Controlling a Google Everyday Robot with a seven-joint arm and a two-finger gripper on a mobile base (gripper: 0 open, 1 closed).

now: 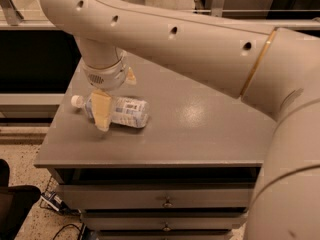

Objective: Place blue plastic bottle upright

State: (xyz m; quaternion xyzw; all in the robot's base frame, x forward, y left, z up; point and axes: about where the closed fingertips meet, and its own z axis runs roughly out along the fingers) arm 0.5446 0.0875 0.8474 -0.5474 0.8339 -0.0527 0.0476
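The blue plastic bottle (125,112) lies on its side on the grey table top (200,134), near the left front. Its white cap (76,100) points left and its printed label faces up. My gripper (116,95) hangs straight down over the bottle's neck end. One tan finger (102,111) is in front of the bottle and the other (131,76) shows behind it. The jaws stand apart, straddling the bottle. The bottle rests on the table, not lifted.
The table is a cabinet with drawers (165,202) below its front edge. My large arm (200,39) crosses the upper and right part of the view. A dark object (15,204) and cables lie on the floor at lower left.
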